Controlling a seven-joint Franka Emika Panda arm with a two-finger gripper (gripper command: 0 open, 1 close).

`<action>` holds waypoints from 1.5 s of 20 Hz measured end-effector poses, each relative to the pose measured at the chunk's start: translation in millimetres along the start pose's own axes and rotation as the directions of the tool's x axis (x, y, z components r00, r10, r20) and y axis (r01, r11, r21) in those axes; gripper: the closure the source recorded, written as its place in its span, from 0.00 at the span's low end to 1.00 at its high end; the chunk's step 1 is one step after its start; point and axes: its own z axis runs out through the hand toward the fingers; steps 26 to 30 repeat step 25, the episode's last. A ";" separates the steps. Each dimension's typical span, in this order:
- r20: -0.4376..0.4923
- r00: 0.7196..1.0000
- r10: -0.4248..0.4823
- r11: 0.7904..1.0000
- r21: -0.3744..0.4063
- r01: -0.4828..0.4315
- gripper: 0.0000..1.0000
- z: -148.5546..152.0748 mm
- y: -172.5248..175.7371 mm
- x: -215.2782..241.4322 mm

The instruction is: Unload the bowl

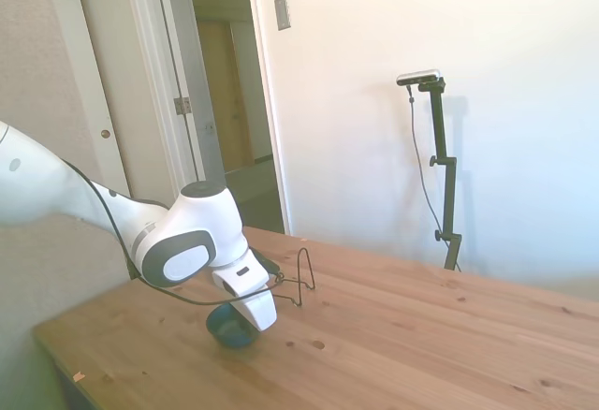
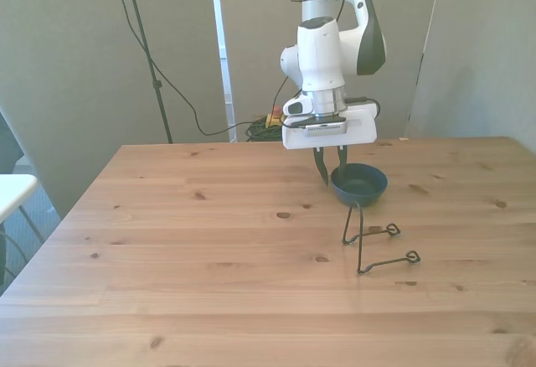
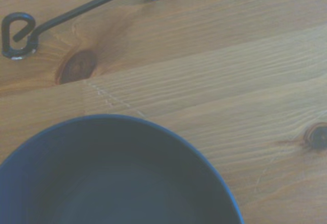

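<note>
Pale walls and an open doorway stand behind the wooden table point(image 2: 209, 250), which carries only a wire rack point(image 2: 368, 237) and the bowl point(image 2: 359, 183). White arm point(image 1: 178, 241) leans low over the table's near corner in the side view, gripper point(image 2: 331, 164) pointing down at the bowl's rim.

In the front view the two fingers stand apart, one just off the rim's outside toward the front view's left, so the jaws look open and grip nothing. Bowl sits on the wood, just behind the rack and clear of it; the wrist view shows its rim point(image 3: 153, 132) with bare planks between it and the rack's feet point(image 3: 15, 35).

Judging by this, the bowl is already unloaded. To finish well, lift straight up so neither finger catches the rim or drags the bowl toward the rack.
</note>
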 end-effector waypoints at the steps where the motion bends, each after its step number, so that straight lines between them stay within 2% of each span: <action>1: -0.001 1.000 -0.001 1.000 0.002 0.001 0.00 -0.9 -0.1 0.0; 7: -0.022 1.000 -0.017 0.999 0.033 0.017 0.00 -23.4 -4.3 -3.7; 11: -0.048 0.998 -0.050 0.997 0.063 0.053 0.00 -57.7 -9.7 -14.5; 20: -0.077 0.989 -0.127 0.988 0.079 0.133 0.00 -131.2 -32.4 -39.9; 25: -0.057 0.989 -0.137 0.990 0.030 0.139 0.00 -147.9 -43.3 -38.8; 30: -0.057 0.989 -0.137 0.990 0.030 0.139 0.00 -147.9 -43.3 -38.8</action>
